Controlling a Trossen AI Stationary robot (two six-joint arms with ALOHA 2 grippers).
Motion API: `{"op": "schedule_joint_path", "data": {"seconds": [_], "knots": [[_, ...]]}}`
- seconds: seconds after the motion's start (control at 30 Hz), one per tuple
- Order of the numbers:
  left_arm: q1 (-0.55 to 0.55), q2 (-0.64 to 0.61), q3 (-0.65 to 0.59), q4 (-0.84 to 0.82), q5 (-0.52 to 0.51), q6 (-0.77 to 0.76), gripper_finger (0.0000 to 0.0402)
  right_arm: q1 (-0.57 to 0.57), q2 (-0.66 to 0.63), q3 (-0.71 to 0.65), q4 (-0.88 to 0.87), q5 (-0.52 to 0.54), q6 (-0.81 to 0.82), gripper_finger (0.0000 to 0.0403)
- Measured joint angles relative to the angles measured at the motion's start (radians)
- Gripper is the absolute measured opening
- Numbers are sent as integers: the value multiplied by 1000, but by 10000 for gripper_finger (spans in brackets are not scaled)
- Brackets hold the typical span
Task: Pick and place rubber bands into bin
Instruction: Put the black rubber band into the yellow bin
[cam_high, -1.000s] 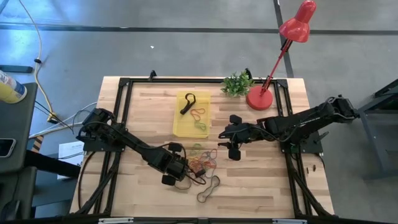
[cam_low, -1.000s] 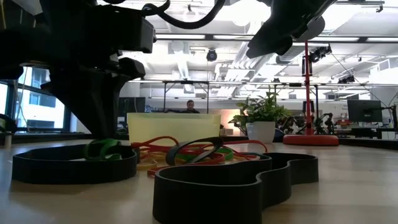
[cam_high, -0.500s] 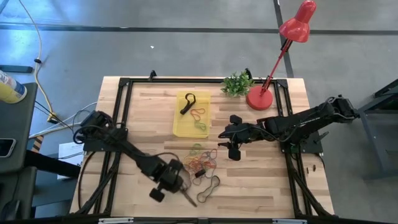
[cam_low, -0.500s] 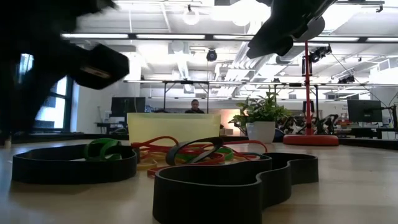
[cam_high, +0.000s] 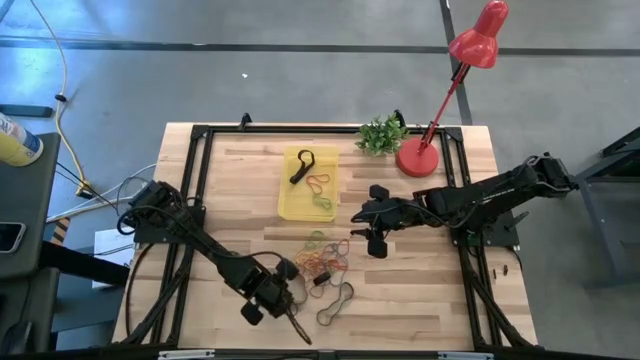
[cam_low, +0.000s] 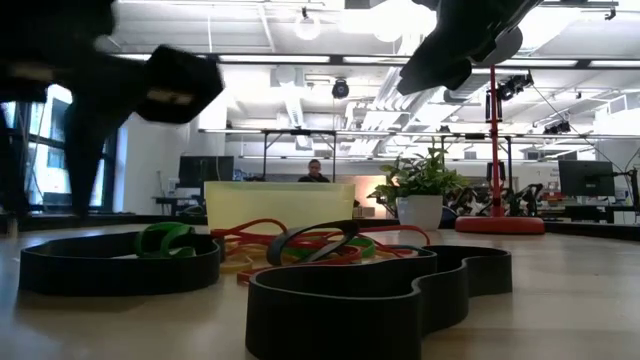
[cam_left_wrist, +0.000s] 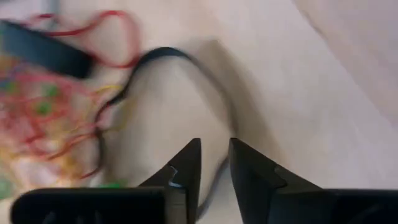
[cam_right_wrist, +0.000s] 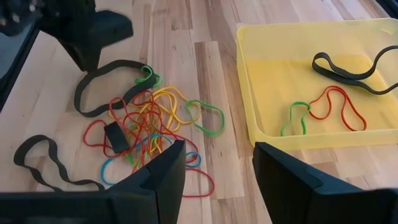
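A: Okay, front edge first, left end effector (cam_high: 283, 302)?
B: Low over the bench (cam_high: 420, 290) near the front rail, just left of the loose pile. Wrist view shows the fingers (cam_left_wrist: 186, 165) nearly together, with a thin black band (cam_left_wrist: 205, 81) running into the gap. It's blurry, but I read it as open around that strand; from above a dark strand trails from it toward the front edge

A: What else is up front?
B: A wide black band (cam_low: 380, 290) lies flat in a wavy loop closest to the low camera, just right of that end effector. A second wide black loop (cam_low: 120, 265) sits left of it with a green band (cam_low: 165, 240) draped on its edge

A: And the pile?
B: Tangled coloured bands (cam_right_wrist: 149, 130), red, orange, yellow, green and blue, on the bench between the front loops and the bin, touching each other

A: Right end effector (cam_high: 358, 225)?
B: Hovering above the bench, right of the pile and bin, fingers partly open, released, nothing between them

A: Bin?
B: Yellow bin (cam_high: 295, 205) mid-bench behind the pile. Inside are a black band (cam_right_wrist: 348, 65), an orange band (cam_right_wrist: 336, 106) and a green loop (cam_right_wrist: 295, 115)

A: Further back?
B: A small plant (cam_high: 381, 134) and a red lamp base (cam_high: 417, 157) stand at the far right edge. A person (cam_low: 314, 170) shows in the room beyond the bin
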Motion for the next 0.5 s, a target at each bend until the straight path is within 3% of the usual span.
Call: {"op": "schedule_joint_path", "data": {"seconds": [0.27, 0.5], "knots": [[13, -2, 0, -27, -15, 70, 136, 0, 0, 0, 0, 3, 20, 177], [50, 47, 0, 11, 71, 158, 141, -8, 0, 0, 3, 4, 22, 177]]}}
